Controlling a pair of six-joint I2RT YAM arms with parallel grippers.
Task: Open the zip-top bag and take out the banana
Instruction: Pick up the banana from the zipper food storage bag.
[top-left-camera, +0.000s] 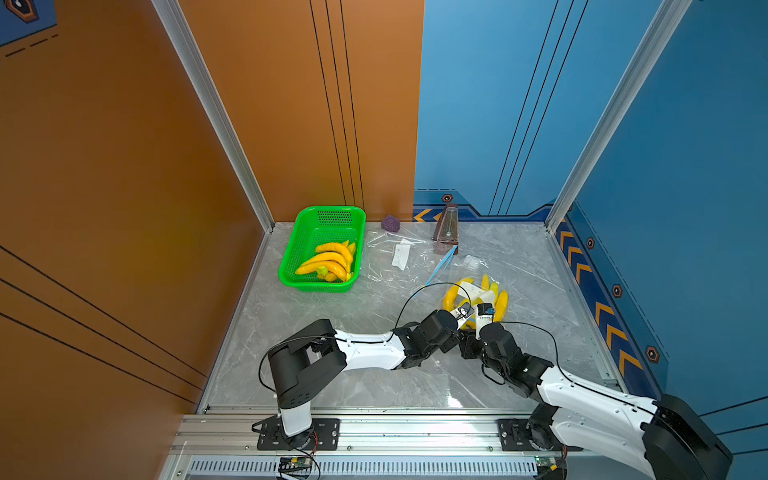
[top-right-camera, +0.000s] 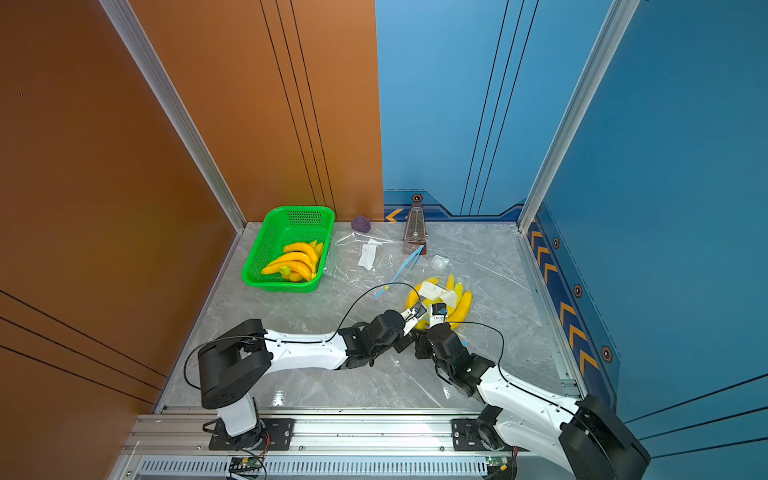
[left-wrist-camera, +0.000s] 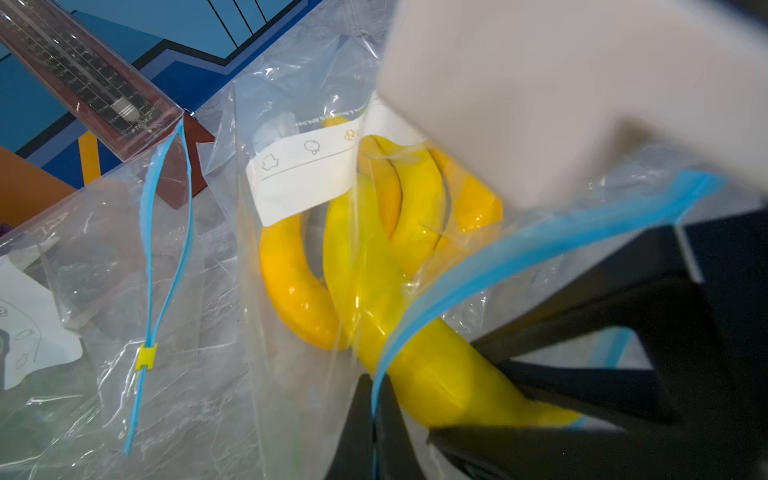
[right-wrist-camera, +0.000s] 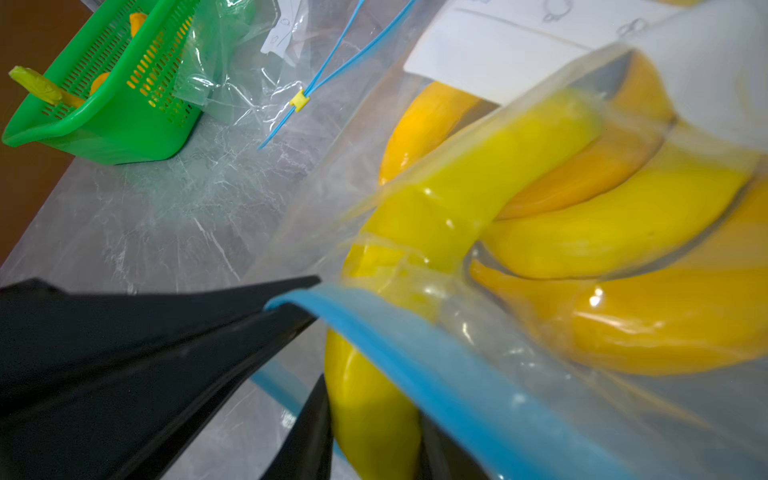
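Left end effector (left-wrist-camera: 375, 432) clenched on blue zip strip (left-wrist-camera: 540, 239) of clear zip-top bag (left-wrist-camera: 291, 374), right end effector (right-wrist-camera: 374, 440) grasping stalk of glossy curved banana (right-wrist-camera: 365, 386)

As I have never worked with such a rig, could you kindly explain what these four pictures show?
Two robot arms, left arm and right arm, stand at the front of a grey table. Two pictures look down from one overhead stereo camera; the other two come from cameras on the arms' wrists. On the table are a green basket with bananas, an empty zip-top bag, a purple cube and a metronome. Nearer the arms lies a second zip-top bag holding a banana bunch. The left gripper pinches its blue zip strip, shut; the right gripper appears closed on the bunch's stem end.
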